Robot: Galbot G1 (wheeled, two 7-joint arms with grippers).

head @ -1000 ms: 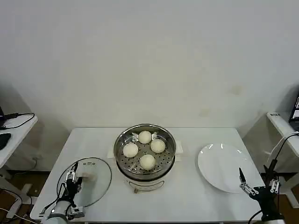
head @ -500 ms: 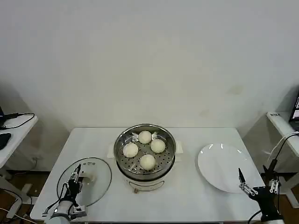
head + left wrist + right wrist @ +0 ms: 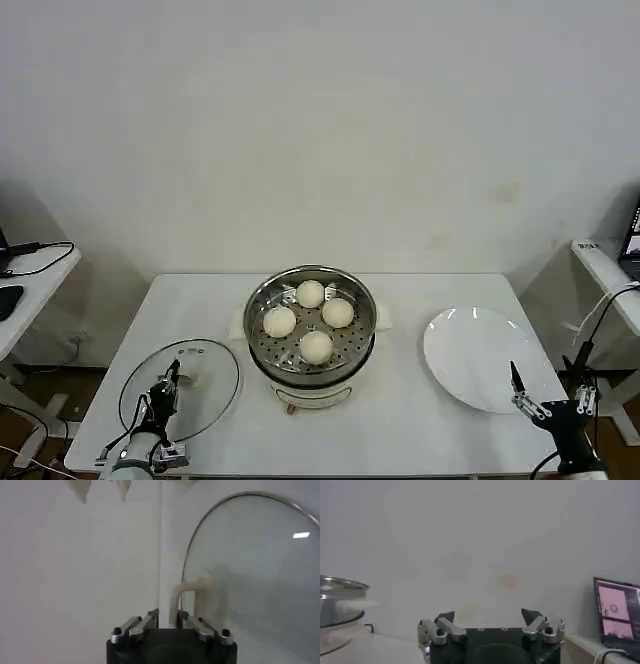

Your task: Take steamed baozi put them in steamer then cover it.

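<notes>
White table [image 3: 420, 290] at lower frame, plain wall behind. Left gripper [image 3: 166, 388], fingers clamped on the cover [image 3: 181, 388] handle, has barely moved since a second ago. Right gripper [image 3: 527, 394], fingers apart, unchanged beside the plate [image 3: 478, 358]. Centre: steamer [image 3: 311, 332] holding four steamed baozi [image 3: 316, 346].

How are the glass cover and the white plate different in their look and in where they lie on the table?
The cover is clear glass with a metal rim and a pale handle; the white plate is opaque and plain. The cover lies to the left of the steamer, the plate to its right. The left gripper is over the cover's near part; the right gripper is at the plate's near right edge. Both are round and lie flat on the table.
</notes>
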